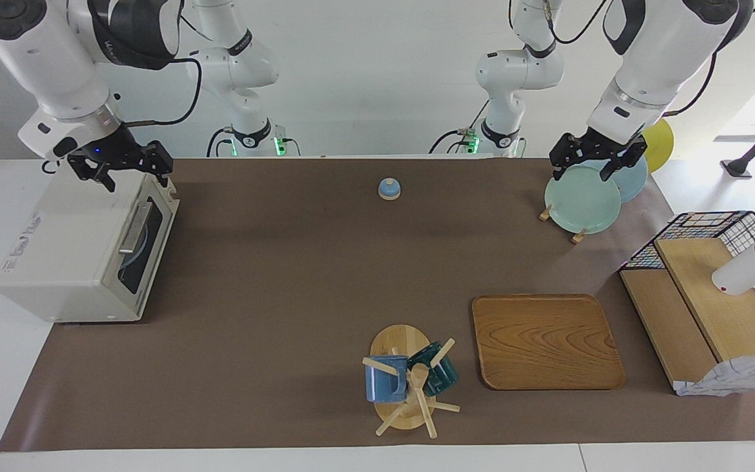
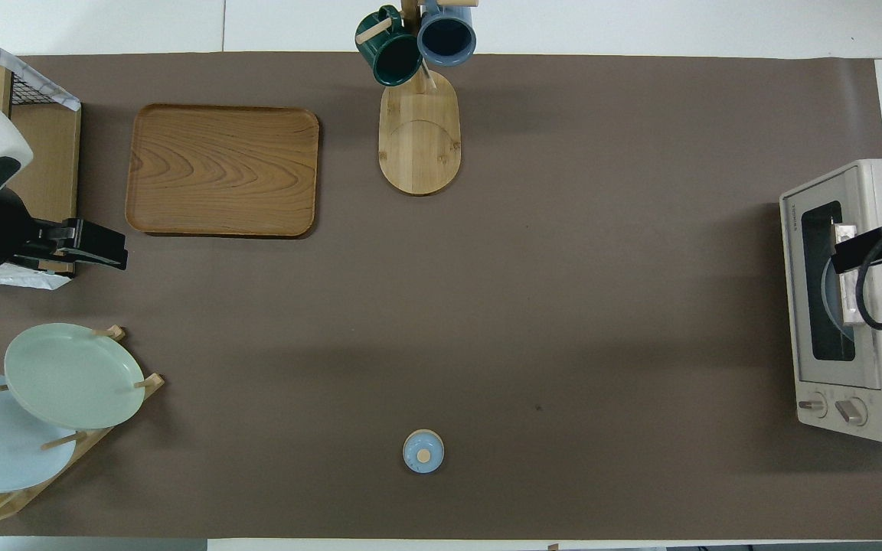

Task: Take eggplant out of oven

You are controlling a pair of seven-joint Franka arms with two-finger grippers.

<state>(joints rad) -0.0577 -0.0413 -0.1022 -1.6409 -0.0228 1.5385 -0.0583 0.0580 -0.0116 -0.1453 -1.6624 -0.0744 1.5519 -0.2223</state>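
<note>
The off-white oven (image 1: 69, 249) stands at the right arm's end of the table, its dark glass door (image 1: 145, 246) closed and upright. Only the curved edge of a pale blue plate shows through the glass (image 2: 824, 295). The eggplant is hidden. My right gripper (image 1: 130, 176) hangs open over the oven's top near the door's upper edge, holding nothing; from overhead the right gripper (image 2: 843, 256) covers part of the door. Beside the plate rack at the other end my left gripper (image 1: 582, 172) waits, open and empty. The left gripper (image 2: 108, 252) also shows in the overhead view.
A small blue knobbed lid (image 1: 388, 189) lies mid-table near the robots. A rack with pale green and blue plates (image 1: 580, 200), a wooden tray (image 1: 544, 341), a mug tree (image 1: 410, 380) with two mugs and a wire basket (image 1: 712, 262) with wooden boards fill the left arm's side.
</note>
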